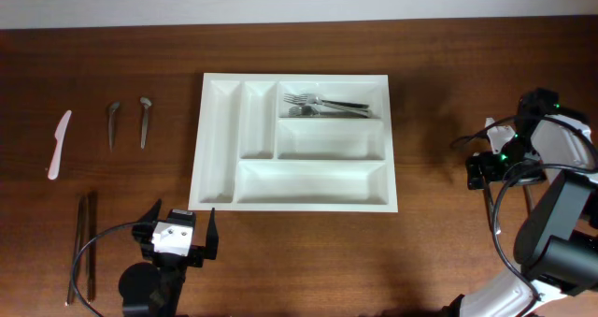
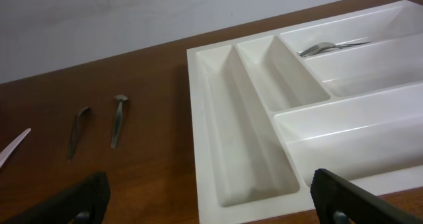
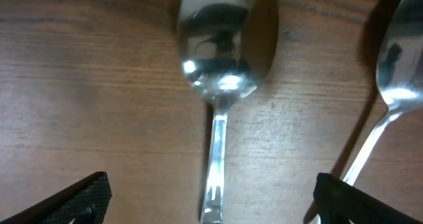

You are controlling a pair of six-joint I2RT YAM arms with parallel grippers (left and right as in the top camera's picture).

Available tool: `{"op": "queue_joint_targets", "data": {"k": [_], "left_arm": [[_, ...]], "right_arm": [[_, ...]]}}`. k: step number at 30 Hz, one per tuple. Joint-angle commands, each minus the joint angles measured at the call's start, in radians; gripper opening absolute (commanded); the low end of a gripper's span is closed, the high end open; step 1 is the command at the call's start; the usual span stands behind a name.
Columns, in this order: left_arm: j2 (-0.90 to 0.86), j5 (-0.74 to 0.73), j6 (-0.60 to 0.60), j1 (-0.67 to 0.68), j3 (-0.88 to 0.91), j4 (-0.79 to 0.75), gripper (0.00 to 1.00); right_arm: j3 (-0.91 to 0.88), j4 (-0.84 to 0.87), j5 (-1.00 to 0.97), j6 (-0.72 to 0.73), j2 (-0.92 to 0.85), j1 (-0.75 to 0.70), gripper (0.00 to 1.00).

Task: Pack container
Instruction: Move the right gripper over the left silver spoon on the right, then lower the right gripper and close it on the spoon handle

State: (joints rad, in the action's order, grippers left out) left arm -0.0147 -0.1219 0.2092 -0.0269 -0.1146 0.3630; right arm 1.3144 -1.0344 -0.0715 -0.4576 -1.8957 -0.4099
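Spoon pick, I judge: right gripper (image 3: 211, 196) spread above shiny steel spoon (image 3: 221, 59); left gripper (image 1: 182, 216) spread, idle; I'd lower, pinch, carry to white plastic cutlery tray (image 1: 308, 182).

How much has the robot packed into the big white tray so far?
Not much yet. Done: a few forks lie in the top right slot of the tray, and the other slots look empty. In hand: nothing. The right tool hangs open over a spoon on the table. Left to pack: a second spoon, a white knife, two small metal utensils and two long dark sticks.
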Motion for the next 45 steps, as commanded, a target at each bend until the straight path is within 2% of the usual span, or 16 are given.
{"op": "queue_joint_targets", "data": {"k": [1,17,44,45], "left_arm": [[0.008,0.007,0.013,-0.005,0.004,0.001,0.99],[0.008,0.007,0.013,-0.005,0.004,0.001,0.99],[0.008,0.007,0.013,-0.005,0.004,0.001,0.99],[0.008,0.007,0.013,-0.005,0.004,0.001,0.99]], "right_arm": [[-0.006,0.023,-0.026,-0.010,-0.032,-0.005,0.99],[-0.064,0.074,0.018,-0.009,-0.034,-0.005,0.99],[-0.066,0.119,0.065,0.002,-0.093,-0.055,1.00],[-0.066,0.119,0.065,0.002,-0.093,-0.055,0.98]]}}
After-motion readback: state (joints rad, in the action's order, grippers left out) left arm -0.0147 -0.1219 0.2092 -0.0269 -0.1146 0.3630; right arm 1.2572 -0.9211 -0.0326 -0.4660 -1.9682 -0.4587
